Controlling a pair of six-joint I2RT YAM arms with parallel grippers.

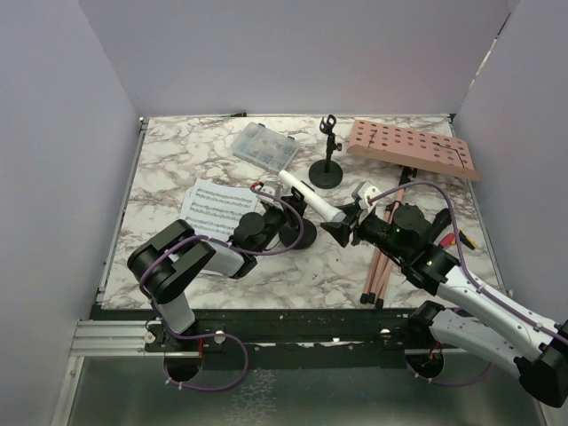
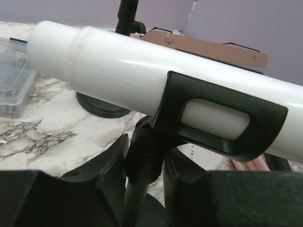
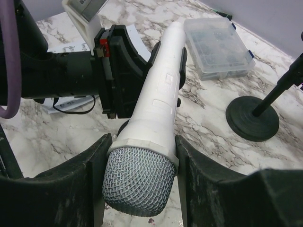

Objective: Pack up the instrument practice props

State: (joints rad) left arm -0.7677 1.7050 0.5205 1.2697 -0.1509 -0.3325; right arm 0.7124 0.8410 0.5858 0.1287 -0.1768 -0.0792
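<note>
right gripper (image 3: 142, 146) is clamping the white microphone (image 3: 161, 90) by its mesh head at lower centre, while left gripper (image 2: 144, 161) is pinching the holder (image 2: 213, 113) by its stem. unclipping is seemingly underway; the next move is calling for a straight pull out of the clip.

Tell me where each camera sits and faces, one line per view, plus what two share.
Top external: above, behind the robot, looking down on the table; both arms show.
Left wrist: on the left arm, facing far-right past the white microphone in its mic holder; left gripper shows.
Right wrist: on the right arm, facing left along the white microphone; right gripper shows.
Both wrist views share the white microphone.
</note>
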